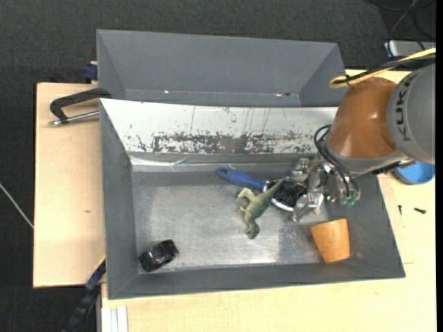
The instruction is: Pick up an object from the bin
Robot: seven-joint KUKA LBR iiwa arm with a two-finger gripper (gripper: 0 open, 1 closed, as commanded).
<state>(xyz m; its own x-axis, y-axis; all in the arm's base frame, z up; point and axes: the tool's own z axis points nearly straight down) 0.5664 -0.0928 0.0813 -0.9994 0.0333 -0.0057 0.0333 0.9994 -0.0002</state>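
Well off to the lower left of my tool [299, 198] lies a small black object [158, 254]. Just left of the tool sprawls a green toy lizard [255, 209], with a blue handle [239, 179] beyond it. I cannot tell whether my tool is open or closed. An orange cup [331, 239] sits near its lower right.

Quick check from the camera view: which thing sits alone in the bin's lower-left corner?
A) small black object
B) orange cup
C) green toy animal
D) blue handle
A: the small black object sits alone in that corner; the orange cup, green toy animal and blue handle lie on the right, near the gripper.
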